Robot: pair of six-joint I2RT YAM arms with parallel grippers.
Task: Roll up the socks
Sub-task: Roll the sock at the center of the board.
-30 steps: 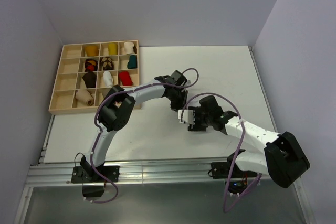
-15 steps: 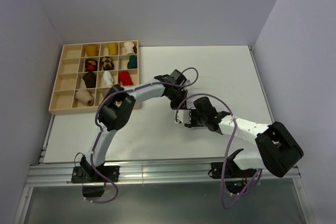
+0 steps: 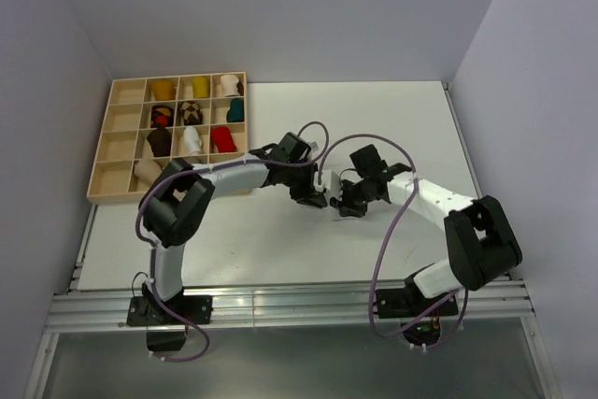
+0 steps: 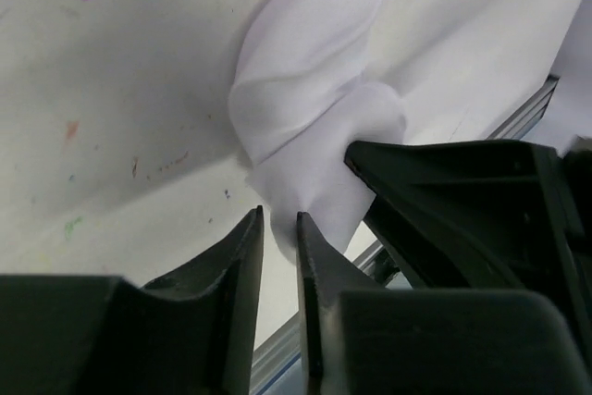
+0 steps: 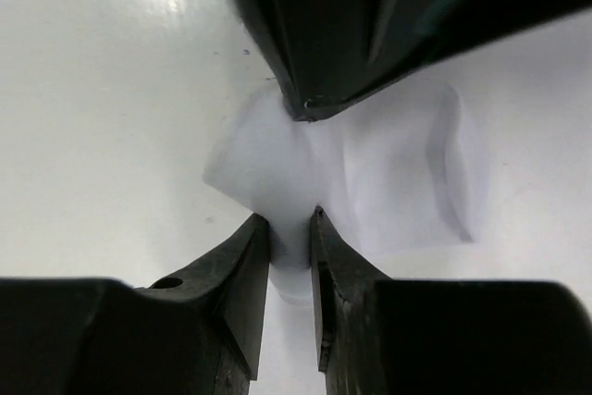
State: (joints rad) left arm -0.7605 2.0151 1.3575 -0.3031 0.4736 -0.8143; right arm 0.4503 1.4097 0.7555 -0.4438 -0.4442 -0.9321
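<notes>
Pale sock point(image 4: 305, 90) is lying bunched on the surface, right of the wooden tray point(image 3: 121, 198) and nearer the arm bases. Right pincer point(image 5: 289, 224) is clamping one fold, probably anchoring it for rolling. Left pincer point(image 4: 277, 219) is sitting at another fold with its jaws slightly apart, likely regripping.

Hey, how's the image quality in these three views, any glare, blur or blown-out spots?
Top external: evenly lit and sharp, with only soft shadows. Left wrist: the pale sock is well enough exposed and stands out from the white table; its folds show clearly. Right wrist: glare on the table at upper left, and the left arm's fingers loom dark and featureless on top.
</notes>
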